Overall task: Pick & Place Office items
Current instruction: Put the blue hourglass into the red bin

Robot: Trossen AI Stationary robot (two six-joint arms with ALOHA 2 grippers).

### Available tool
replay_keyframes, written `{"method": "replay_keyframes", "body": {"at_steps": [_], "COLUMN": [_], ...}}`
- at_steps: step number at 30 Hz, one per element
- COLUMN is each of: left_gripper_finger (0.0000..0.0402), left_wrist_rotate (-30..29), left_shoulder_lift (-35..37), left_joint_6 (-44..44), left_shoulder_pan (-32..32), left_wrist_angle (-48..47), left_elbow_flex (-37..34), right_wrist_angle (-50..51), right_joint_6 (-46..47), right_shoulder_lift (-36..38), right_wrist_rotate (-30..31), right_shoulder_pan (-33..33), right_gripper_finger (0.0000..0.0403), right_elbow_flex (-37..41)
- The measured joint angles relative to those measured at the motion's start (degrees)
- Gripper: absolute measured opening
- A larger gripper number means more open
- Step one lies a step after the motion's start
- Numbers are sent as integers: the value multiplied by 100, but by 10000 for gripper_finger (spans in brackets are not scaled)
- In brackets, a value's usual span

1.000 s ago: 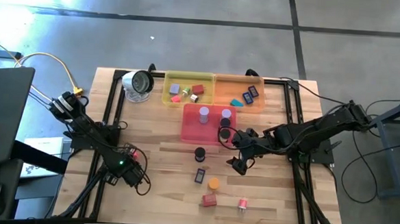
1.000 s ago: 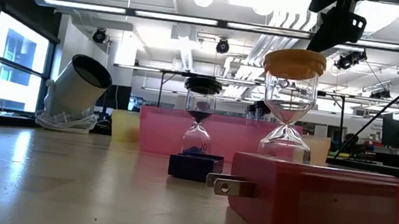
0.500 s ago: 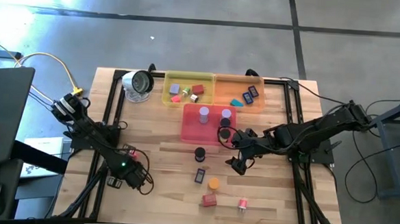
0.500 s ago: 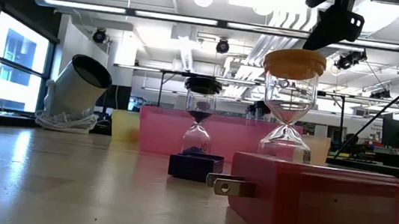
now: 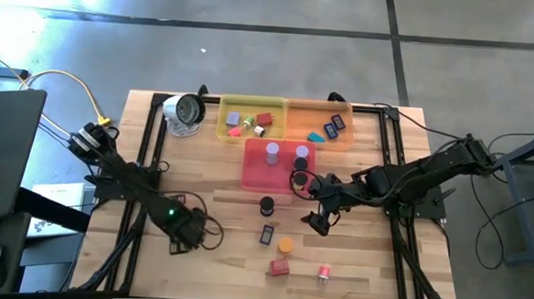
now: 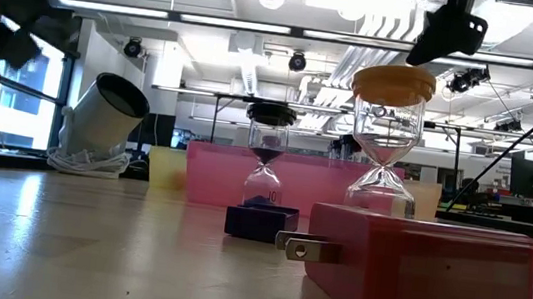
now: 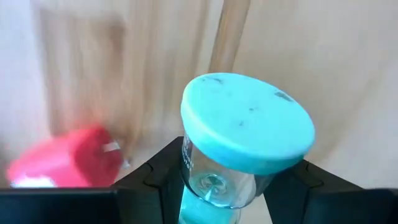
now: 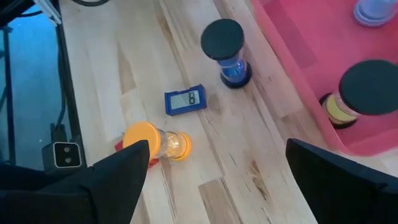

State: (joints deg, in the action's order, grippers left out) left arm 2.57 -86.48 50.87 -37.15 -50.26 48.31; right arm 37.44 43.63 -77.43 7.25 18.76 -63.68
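You've got three see-through trays up by the bench's far edge: a yellow tray (image 5: 250, 121) and an orange tray (image 5: 318, 126) side by side and touching, plus a pink tray (image 5: 257, 167) sitting just in front of where they meet. Toward the far left corner there's a round silver-rimmed object (image 5: 186, 111), tipped on its side, looks like a white cylinder (image 6: 107, 116) from table level, resting on a coiled white cord (image 6: 84, 161). The wooden bench (image 5: 225, 257) has black rails (image 5: 151, 134) along its sides.

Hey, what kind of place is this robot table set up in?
Probably a lab or workshop: bare concrete floor around the wooden table, exposed ceiling ducts and strip lights, and more benches beyond.
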Motion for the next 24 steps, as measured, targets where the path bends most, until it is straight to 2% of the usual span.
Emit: {"method": "replay_keyframes", "body": {"at_steps": [6,8,11,15,17,20,24], "left_gripper_finger": [164,164,163,163,163,163,163], "left_wrist_rotate": [-611,-973,-1732,-3080,-3810,-4593,-4774], "left_shoulder_lift": [535,740,1076,1462,1635,1827,1870], "left_joint_6": [37,25,-186,-678,-1225,-2731,-5375], "left_shoulder_pan": [352,450,571,712,743,741,743], "left_wrist_angle": [-310,-462,-474,-204,289,1528,3647], "left_elbow_flex": [851,1162,1686,2437,2741,2980,2990], "right_wrist_angle": [-483,-747,-1272,-1999,-2418,-3126,-4473], "right_joint_6": [-34,-35,-39,-161,-188,-161,-123], "right_shoulder_lift": [0,0,0,0,0,0,0], "right_wrist_rotate": [-172,-216,-342,-344,-310,-317,-504], "right_shoulder_pan": [-1,0,0,-2,-7,-98,-262], "right_gripper_finger": [366,366,366,366,366,366,366], "right_elbow_flex": [0,0,0,0,0,0,0]}}
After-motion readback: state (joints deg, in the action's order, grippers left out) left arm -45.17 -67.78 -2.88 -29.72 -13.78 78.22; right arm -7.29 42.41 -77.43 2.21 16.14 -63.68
